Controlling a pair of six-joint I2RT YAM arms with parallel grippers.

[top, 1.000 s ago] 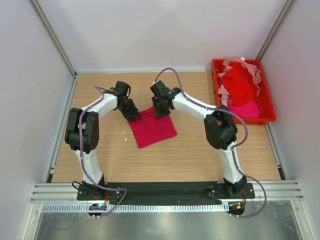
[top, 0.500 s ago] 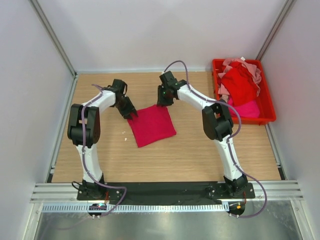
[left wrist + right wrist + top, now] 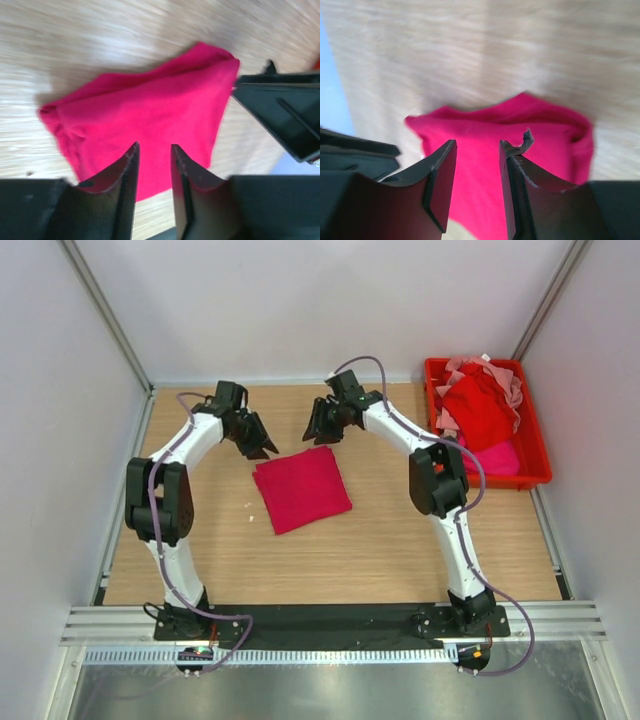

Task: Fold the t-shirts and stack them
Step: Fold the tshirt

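One folded t-shirt (image 3: 302,488), crimson-magenta, lay flat on the wooden tabletop (image 3: 350,550) about midway between the two arms. It made a small, slightly skewed rectangle. Its cloth looked soft and matte, with rounded, thick fold edges in the left wrist view (image 3: 150,115) and in the right wrist view (image 3: 485,145).

At the far right corner of the tabletop stood a red plastic bin (image 3: 500,483), rigid and rectangular. It held a loose heap of more t-shirts. A crumpled red t-shirt (image 3: 480,410) sat on top, a pale pink t-shirt (image 3: 462,370) showed at the far end and along the sides, and a bright magenta t-shirt (image 3: 490,458) lay at the near end.

The left arm (image 3: 190,445) reached in from the left, and the left jaws hung just beyond the folded t-shirt's far left corner, clear of the cloth. They stood a narrow way apart with nothing between them. The right arm (image 3: 400,435) reached in from the right, and the right jaws hung near the far edge of the folded t-shirt, also off the cloth. They stood somewhat wider apart, released and empty. Both wrist views were blurred, and each showed the folded t-shirt below and past the dark, wedge-shaped fingertips.
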